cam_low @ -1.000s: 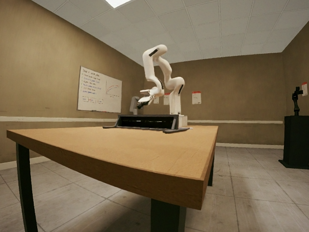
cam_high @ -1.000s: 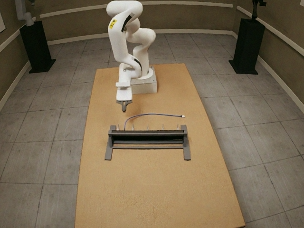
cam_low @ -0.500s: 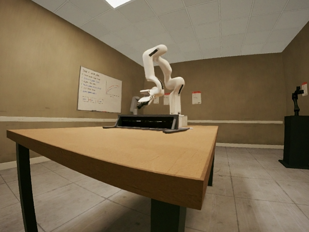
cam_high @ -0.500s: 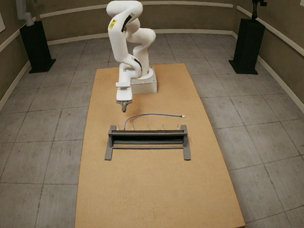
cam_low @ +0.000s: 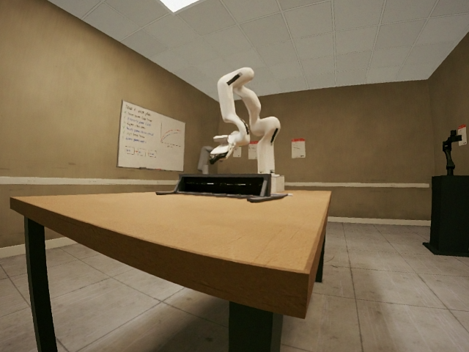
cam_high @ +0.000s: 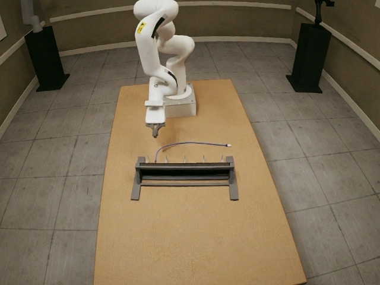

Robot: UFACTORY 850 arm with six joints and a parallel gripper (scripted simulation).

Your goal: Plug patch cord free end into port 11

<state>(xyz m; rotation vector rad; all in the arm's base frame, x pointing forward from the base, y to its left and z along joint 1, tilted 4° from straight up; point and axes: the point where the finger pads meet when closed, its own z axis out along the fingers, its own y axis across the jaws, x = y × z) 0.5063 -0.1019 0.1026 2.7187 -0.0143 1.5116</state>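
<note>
A grey free-standing rack [cam_high: 184,175] stands upright on the wooden table, its port side away from the top camera; it also shows in the exterior view [cam_low: 223,185]. A lavender patch cord [cam_high: 187,143] rises from the rack's far side near its left end and curves right across the table. Its white free plug [cam_high: 228,145] lies on the table behind the rack's right end. My gripper [cam_high: 155,132] is shut and empty. It hangs above the table behind the rack's left end, far from the free plug. In the exterior view the gripper [cam_low: 214,158] is above the rack.
The robot base [cam_high: 181,103] sits on a white block at the table's far end. Black pedestals stand on the floor at the back left [cam_high: 46,58] and back right [cam_high: 309,55].
</note>
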